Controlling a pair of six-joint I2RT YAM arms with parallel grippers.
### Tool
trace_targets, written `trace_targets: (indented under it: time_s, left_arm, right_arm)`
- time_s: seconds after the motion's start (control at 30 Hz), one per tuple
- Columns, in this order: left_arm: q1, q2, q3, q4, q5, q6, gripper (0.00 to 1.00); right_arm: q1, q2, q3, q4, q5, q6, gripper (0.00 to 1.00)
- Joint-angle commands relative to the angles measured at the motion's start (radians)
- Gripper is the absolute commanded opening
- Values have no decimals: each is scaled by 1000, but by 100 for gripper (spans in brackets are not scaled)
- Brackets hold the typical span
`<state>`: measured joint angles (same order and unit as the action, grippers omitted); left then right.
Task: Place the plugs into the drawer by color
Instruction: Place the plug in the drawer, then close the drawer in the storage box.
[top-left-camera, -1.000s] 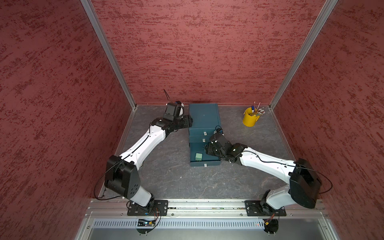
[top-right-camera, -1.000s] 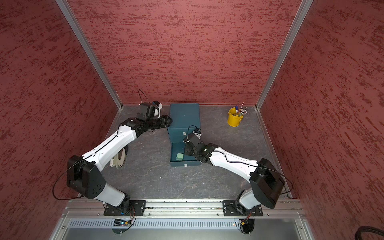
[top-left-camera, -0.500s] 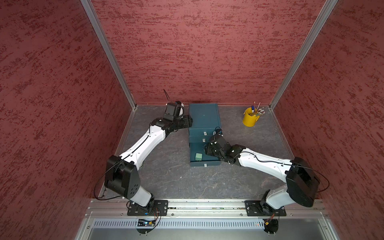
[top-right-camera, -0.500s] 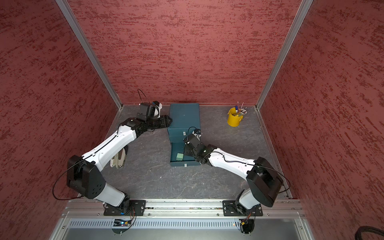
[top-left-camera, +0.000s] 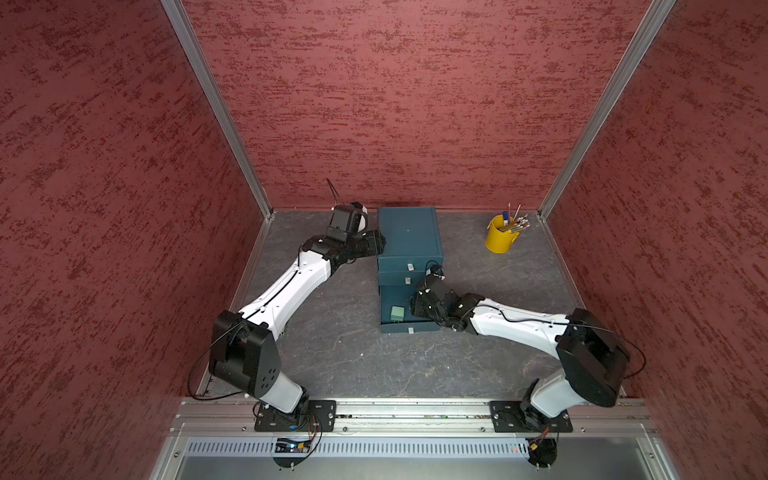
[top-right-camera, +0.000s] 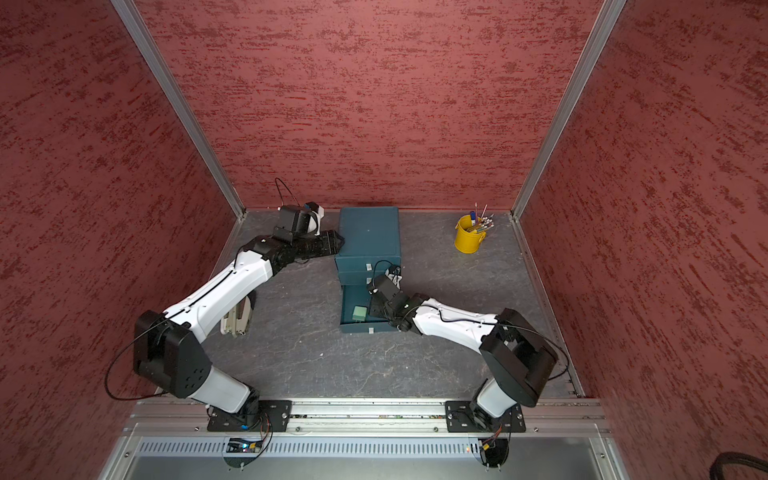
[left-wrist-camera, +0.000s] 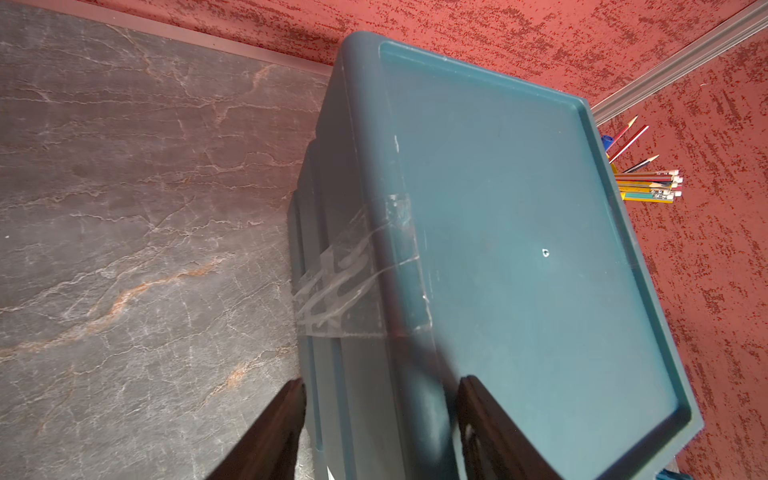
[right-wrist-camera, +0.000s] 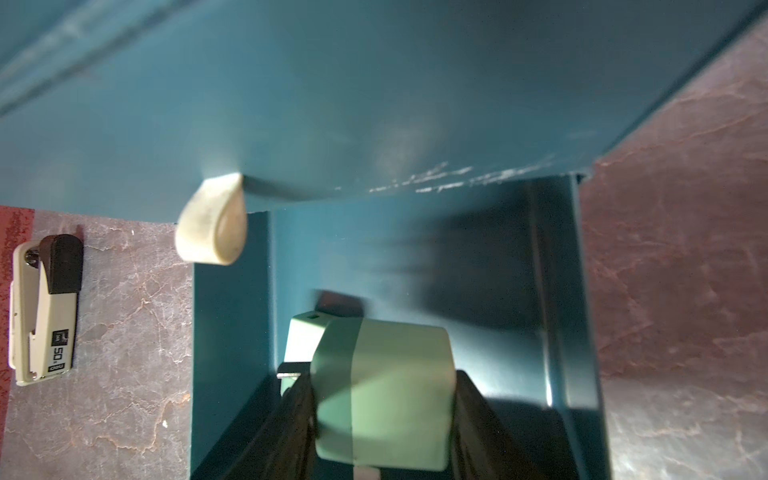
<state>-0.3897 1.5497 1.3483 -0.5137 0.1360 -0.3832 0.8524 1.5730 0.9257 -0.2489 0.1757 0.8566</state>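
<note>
Gripping a green plug (right-wrist-camera: 399, 395), right hand (right-wrist-camera: 382, 376) half-hides second plug (right-wrist-camera: 303, 340).

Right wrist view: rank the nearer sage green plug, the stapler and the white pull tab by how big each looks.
1. nearer sage green plug: largest, though it also sits closest to the camera.
2. stapler: long and narrow, clearly second.
3. white pull tab: smallest. It hangs nearer the camera than the stapler, so true sizes may differ.

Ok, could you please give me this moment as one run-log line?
right gripper: shut on green plug, over open bottom drawer | second green plug: lying in it | left gripper: astride chest top edge
</note>
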Motion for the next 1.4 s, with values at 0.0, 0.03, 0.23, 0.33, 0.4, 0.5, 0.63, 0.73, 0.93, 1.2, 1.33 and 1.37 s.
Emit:
trace_targets:
  time_s: [0.0,0.03,0.23,0.33,0.4,0.5,0.63,0.73,0.93,1.2,1.33,1.37]
  left_arm:
    - [9,-7,-24,-61,-12,32,61]
    - [10,-9,-23,-59,-13,32,61]
    - [7,-7,-23,-58,-6,32,61]
    - [9,-9,-22,-58,-6,30,61]
    - [10,-10,-24,-59,-7,33,61]
    - [12,-11,-22,-59,-8,32,61]
    - [11,-11,-22,-58,-4,32,61]
    - [11,-12,-21,-63,-10,34,61]
    - [5,-34,-28,-55,-24,39,62]
    - [3,-69,1,-52,6,16,65]
    - [-10,-98,21,-55,19,-5,68]
    - [-17,-108,23,-57,18,-5,69]
  right_arm:
    - [7,13,-4,37,-6,4,21]
    - [7,14,-1,35,-8,1,23]
    - [9,-2,13,21,-11,-8,48]
    - [18,-21,17,9,6,-14,60]
    - [24,-38,15,1,15,-16,64]
    - [36,-60,17,-14,24,-26,68]
    - [64,-95,24,-46,53,-46,73]
    - [88,-146,8,-49,61,-54,73]
    - [162,-305,-101,-47,116,-67,73]
    - [219,-511,-258,-85,151,-39,76]
    - [251,-528,-296,-70,210,-44,79]
    - [262,-525,-302,-62,233,-44,80]
